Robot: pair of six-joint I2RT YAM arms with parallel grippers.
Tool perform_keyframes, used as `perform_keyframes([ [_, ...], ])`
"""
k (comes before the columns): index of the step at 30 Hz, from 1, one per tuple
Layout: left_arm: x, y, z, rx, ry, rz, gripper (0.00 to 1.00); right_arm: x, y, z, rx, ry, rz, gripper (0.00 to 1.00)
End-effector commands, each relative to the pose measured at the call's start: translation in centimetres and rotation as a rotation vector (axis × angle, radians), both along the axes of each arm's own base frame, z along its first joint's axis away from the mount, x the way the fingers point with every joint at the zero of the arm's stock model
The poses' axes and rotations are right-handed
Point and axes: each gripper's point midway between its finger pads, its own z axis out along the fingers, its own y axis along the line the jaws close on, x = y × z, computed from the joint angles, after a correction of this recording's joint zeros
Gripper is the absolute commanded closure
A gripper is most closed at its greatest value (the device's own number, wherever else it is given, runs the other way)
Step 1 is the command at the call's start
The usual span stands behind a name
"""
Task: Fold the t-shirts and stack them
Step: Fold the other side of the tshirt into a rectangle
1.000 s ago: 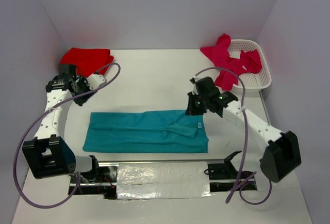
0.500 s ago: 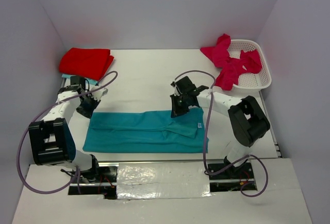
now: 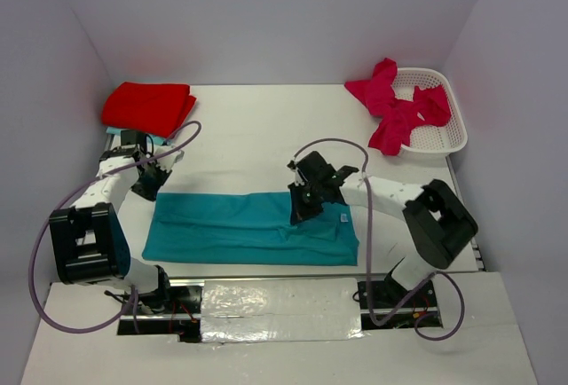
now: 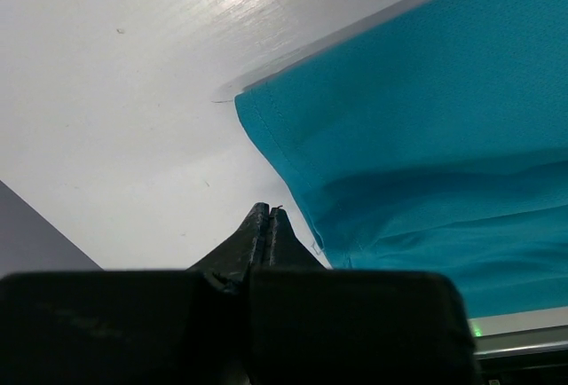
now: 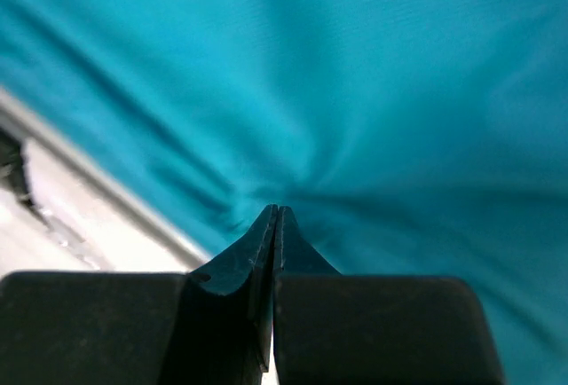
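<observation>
Both arms have swung in over the last second. My left end effector (image 4: 268,215) is pinched closed on nothing, over bare bench (image 3: 257,137) just beside the far-left corner of the flat teal t-shirt (image 3: 240,225). My right end effector (image 5: 275,215) is closed too, tips against its puckered cloth.

A white table (image 3: 257,137) carries a teal t-shirt (image 3: 231,225), folded into a long flat band that lies left to right close to the near edge. A folded red t-shirt (image 3: 146,106) sits in the far left corner, with a sliver of teal cloth showing beneath its near edge. At the far right stands a white mesh basket (image 3: 448,132), with magenta t-shirts (image 3: 390,106) spilling over its left rim onto the tabletop, and a strip of crinkled silver tape (image 3: 275,301) runs along the near edge.
</observation>
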Motion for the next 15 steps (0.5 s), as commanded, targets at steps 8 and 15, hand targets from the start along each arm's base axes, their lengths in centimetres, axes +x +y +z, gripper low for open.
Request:
perform_keyframes([
  [8, 1.3, -0.5, 1.8, -0.024, -0.024, -0.041, 0.96, -7.3, 0.9, 1.1, -0.033, 0.057, 0.109, 1.0],
  [15, 6.1, -17.3, 12.8, -0.271, -0.347, -0.39, 0.52, -1.8, -4.7, 8.2, 0.096, -0.065, -0.196, 0.76],
])
